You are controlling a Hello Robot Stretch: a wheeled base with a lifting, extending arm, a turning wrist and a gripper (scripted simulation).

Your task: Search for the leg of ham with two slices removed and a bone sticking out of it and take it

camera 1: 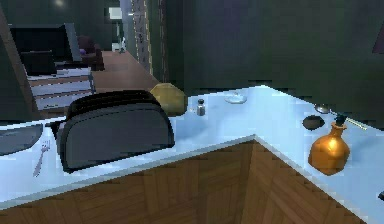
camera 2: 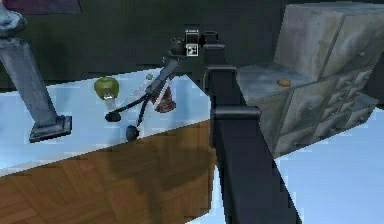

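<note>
Hovering over the pale blue bench (camera 2: 90, 130), the jaws are sitting at a reddish-brown lump (camera 2: 166, 98) near a green apple (camera 2: 106, 87); cannot tell whether they are holding anything.

The arm I'm driving is a dark, almost black square bar (camera 2: 240, 130) made of boxy telescoping sections. Each section is a step narrower than the last, with paler grey sheen along the upper edges. At its far end are two small white square tags with black marks (camera 2: 200, 41). Next to them is the dark gripper (camera 2: 122, 123), a slim charcoal body with two thin fingers (camera 2: 130, 107) ending in small rounded tips.
</note>
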